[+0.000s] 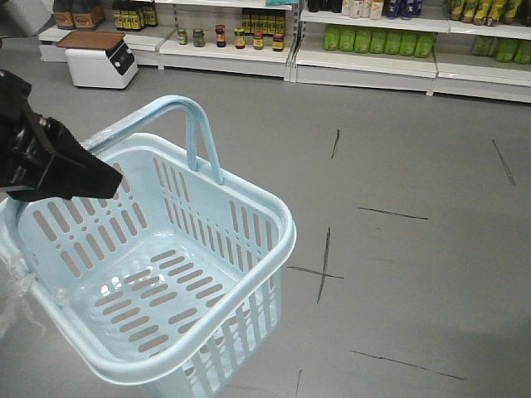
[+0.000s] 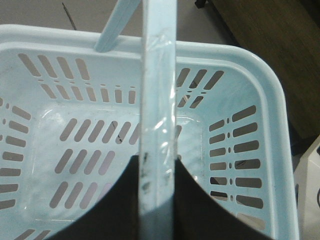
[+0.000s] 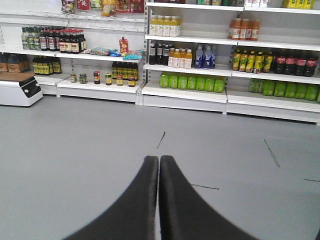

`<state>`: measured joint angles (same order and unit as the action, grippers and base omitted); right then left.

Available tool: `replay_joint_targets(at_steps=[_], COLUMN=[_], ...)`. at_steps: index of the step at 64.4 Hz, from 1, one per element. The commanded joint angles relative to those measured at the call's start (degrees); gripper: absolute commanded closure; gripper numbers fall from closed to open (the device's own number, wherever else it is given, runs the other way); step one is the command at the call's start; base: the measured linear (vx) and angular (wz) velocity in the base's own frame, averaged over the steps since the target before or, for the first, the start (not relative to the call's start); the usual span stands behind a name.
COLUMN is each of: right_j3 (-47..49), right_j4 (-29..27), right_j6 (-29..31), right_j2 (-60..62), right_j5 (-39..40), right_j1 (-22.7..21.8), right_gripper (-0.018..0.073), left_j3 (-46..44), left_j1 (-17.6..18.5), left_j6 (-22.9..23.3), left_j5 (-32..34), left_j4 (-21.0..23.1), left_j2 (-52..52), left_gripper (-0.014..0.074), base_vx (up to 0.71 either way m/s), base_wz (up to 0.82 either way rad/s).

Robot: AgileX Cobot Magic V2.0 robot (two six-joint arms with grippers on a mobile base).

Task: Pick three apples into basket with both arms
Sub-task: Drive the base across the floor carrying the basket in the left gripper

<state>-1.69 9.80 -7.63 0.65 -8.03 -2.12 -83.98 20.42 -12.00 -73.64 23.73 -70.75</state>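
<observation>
The pale blue basket (image 1: 249, 207) hangs tilted over the grey floor at lower left, and its slotted bottom holds nothing. My left gripper (image 1: 112, 181) is at the basket's left rim, black and bulky. In the left wrist view my left gripper (image 2: 157, 170) is shut on one hoop handle (image 2: 157, 90), which runs up between the two dark fingers. The other handle (image 1: 199, 124) stands upright. My right gripper (image 3: 158, 161) is shut with nothing between its fingers, pointing over bare floor toward the shelves. The apples are out of view.
Store shelves (image 1: 365, 58) with bottles and jars line the far wall. A white box with a brown top (image 1: 99, 58) sits on the floor at back left. Dark lines (image 1: 323, 265) mark the grey floor. A dark brown surface (image 2: 270, 45) lies beside the basket.
</observation>
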Motion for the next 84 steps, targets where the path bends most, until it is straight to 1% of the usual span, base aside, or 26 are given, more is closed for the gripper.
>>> replay_joint_targets(at_steps=[1,84], right_j3=[-0.59,-0.59], right_j4=[0.66,0.66], right_j6=[0.2,0.2], right_j2=[0.47,0.47], right_j5=[4.17,4.17], right_j1=[-0.05,-0.05], right_gripper=[0.0563,0.0563], left_j3=[-1.6,-1.6], left_j1=[0.23,0.23], left_j6=[0.29,0.29], left_j5=[1.71,1.71], left_j4=[2.56,2.56], left_j2=[1.4,1.4], left_gripper=[0.0604,0.0604], base_vx=[0.19,0.24], base_wz=[-0.11,-0.19])
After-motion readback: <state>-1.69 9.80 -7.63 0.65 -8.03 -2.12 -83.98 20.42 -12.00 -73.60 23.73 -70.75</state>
